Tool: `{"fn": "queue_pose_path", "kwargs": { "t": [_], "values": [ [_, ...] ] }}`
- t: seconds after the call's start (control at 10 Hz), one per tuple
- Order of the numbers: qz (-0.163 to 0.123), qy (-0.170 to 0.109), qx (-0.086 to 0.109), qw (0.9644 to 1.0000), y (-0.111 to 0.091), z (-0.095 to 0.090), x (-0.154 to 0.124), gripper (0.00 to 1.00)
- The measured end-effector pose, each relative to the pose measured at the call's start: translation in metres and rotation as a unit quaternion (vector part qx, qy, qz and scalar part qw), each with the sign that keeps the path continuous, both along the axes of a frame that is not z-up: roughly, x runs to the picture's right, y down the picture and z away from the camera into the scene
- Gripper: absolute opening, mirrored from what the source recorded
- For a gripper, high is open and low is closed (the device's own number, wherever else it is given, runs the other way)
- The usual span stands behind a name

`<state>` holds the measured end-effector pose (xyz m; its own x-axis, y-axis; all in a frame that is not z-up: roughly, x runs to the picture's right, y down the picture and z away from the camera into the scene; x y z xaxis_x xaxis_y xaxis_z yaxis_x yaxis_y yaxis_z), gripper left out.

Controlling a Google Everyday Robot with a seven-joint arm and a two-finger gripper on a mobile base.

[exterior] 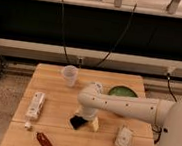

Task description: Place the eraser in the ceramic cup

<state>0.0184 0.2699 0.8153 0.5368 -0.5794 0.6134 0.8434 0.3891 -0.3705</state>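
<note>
The eraser (77, 121) is a small flat black block lying on the wooden table (56, 98), near the middle front. My gripper (89, 120) reaches down from the white arm and sits right beside the eraser, at its right edge. The ceramic cup (69, 75) is a small pale tapered cup standing upright at the table's back, left of centre, well behind the eraser and apart from the gripper.
A green bowl (121, 92) sits at the back right, partly behind my arm. A white elongated object (34, 106) lies at the left. A dark red elongated object (46, 143) lies at the front left. A white boxy item (123, 137) lies at the front right.
</note>
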Motion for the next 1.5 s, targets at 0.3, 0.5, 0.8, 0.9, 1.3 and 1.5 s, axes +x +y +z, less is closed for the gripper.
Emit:
{"fn": "queue_pose_path", "kwargs": {
  "t": [0.3,0.5,0.8,0.9,1.3,1.5],
  "values": [
    [0.0,0.0,0.0,1.0,0.0,0.0,0.0,0.8],
    [0.0,0.0,0.0,1.0,0.0,0.0,0.0,0.8],
    [0.0,0.0,0.0,1.0,0.0,0.0,0.0,0.8],
    [0.0,0.0,0.0,1.0,0.0,0.0,0.0,0.8],
    [0.001,-0.017,0.006,0.9998,-0.023,-0.018,-0.006,0.8],
    [0.001,-0.027,0.013,0.9996,-0.041,-0.03,-0.011,0.8]
  ]
}}
